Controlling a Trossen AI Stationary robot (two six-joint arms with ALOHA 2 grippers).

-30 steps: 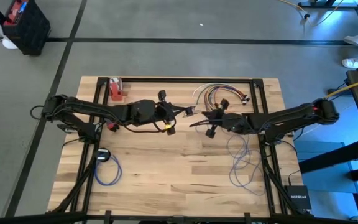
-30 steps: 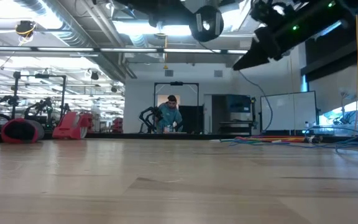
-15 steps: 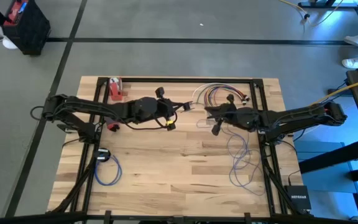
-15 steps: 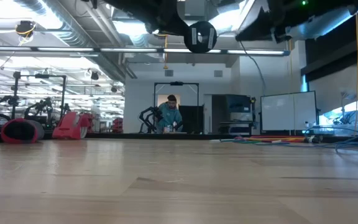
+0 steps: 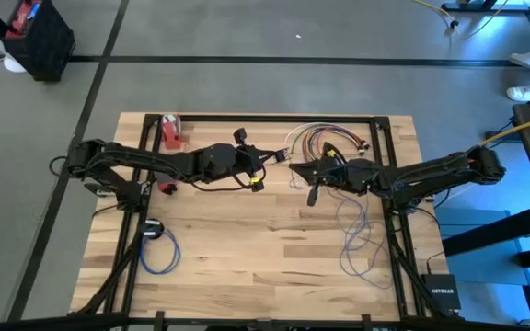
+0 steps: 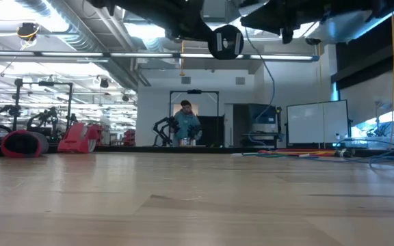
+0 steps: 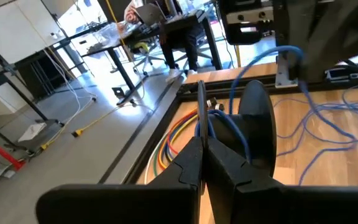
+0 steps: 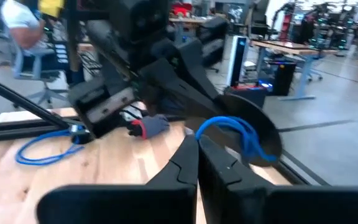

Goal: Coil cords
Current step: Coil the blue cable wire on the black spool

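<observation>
— How are the grippers seen?
— The right gripper (image 5: 304,175) and the left gripper (image 5: 267,166) are closed on the blue cord (image 5: 355,241), held above the table (image 5: 247,267) centre.
— And the other cords?
— A coloured bundle (image 5: 316,138) is seen at the far edge.

Only one readable text: "NETGEAR" in white on a small black box (image 5: 441,291), sitting on the table (image 5: 247,239) at its near right corner, high view. Nothing legible on the red item at the far left corner of the table, on the arms, or on the whiteboard and equipment in the room behind in the low view. The wrist views show no readable labels, numbers or signs either.
</observation>
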